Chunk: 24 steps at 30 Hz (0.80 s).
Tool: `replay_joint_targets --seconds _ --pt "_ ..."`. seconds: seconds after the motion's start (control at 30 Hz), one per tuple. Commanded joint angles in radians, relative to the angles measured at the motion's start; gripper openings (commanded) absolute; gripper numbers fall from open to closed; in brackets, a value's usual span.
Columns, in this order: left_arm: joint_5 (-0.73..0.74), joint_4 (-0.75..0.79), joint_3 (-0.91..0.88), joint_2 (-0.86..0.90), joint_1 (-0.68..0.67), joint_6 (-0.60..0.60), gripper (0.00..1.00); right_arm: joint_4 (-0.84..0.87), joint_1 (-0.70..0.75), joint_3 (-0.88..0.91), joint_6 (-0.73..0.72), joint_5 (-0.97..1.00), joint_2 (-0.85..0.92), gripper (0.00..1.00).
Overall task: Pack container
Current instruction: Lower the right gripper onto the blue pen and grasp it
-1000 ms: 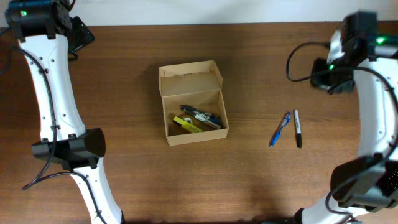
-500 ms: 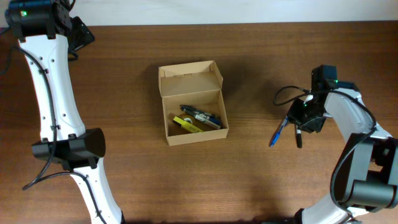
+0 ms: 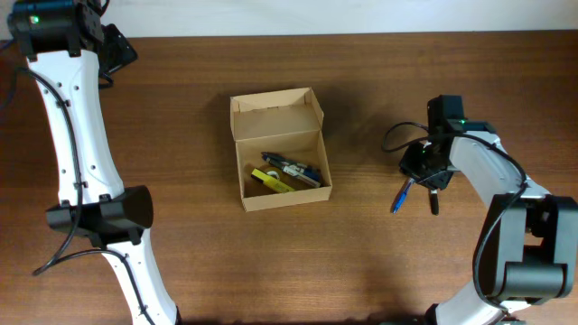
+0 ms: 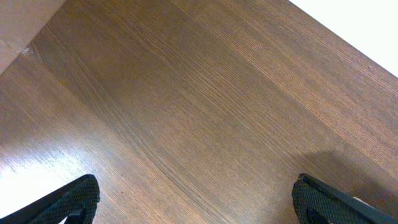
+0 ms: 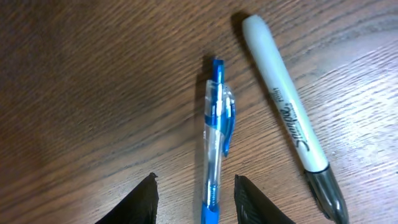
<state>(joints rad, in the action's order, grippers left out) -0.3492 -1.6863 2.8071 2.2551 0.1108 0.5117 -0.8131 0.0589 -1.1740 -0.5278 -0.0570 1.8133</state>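
The container [image 3: 289, 196] stood on the surface [image 3: 361, 253] well apart from the right hand [image 5: 198, 202], on that hand's left, with its hinged flap folded back and its interior exposed. This open state suited loading from above. Several writing items [image 3: 287, 171] already lay inside it, so the packing was judged partly complete. Two items remained outside the container: a blue pen [image 5: 216, 134] and a black marker [image 5: 287, 121]. They lay flat and at an angle to each other, just beside one another but apart, directly under the right hand. The right hand was positioned low over the blue pen, with one fingertip on each side of the pen's near end. This alignment across the barrel was judged to be preparation for a pinch grasp of the pen alone. The marker lay outside the fingers, on the far side of one of them. The opening was moderate, wider than the pen barrel. No contact with the pen was evident, and the hand held nothing. The narrow gap between pen and marker was judged a risk, since a closing finger could nudge the marker. The left hand [image 4: 199, 202] hung over bare surface, far from the container, with its fingers spread wide and nothing between them.
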Motion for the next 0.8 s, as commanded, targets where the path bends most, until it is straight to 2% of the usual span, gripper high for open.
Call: replay_joint_targets --seconds 0.0,0.27,0.47,0.5,0.6,0.63,0.67,0.77 --pt "-0.01 -0.001 0.011 -0.032 0.003 -0.013 1.0 0.002 -0.002 0.013 -0.035 0.047 -0.004 0.4" --pt "-0.01 -0.001 0.011 -0.032 0.003 -0.013 1.0 -0.013 -0.002 0.069 -0.058 0.038 -0.004 0.4" --pt "-0.01 -0.001 0.011 -0.032 0.003 -0.013 1.0 0.057 -0.002 0.15 -0.071 0.001 -0.004 0.37" --pt "-0.01 -0.001 0.011 -0.032 0.003 -0.013 1.0 0.065 -0.002 0.165 -0.084 0.0 -0.004 0.27" --pt "-0.01 -0.001 0.011 -0.032 0.003 -0.013 1.0 0.071 -0.002 0.178 -0.084 0.001 -0.004 0.2" --pt "-0.01 -0.001 0.011 -0.032 0.003 -0.013 1.0 0.071 -0.002 0.18 -0.084 0.001 -0.004 0.15" --pt "-0.01 -0.001 0.011 -0.032 0.003 -0.013 1.0 0.073 -0.002 0.182 -0.084 0.001 -0.004 0.04" --pt "-0.01 -0.001 0.011 -0.032 0.003 -0.013 1.0 0.073 -0.002 0.183 -0.084 0.0 -0.004 0.04"
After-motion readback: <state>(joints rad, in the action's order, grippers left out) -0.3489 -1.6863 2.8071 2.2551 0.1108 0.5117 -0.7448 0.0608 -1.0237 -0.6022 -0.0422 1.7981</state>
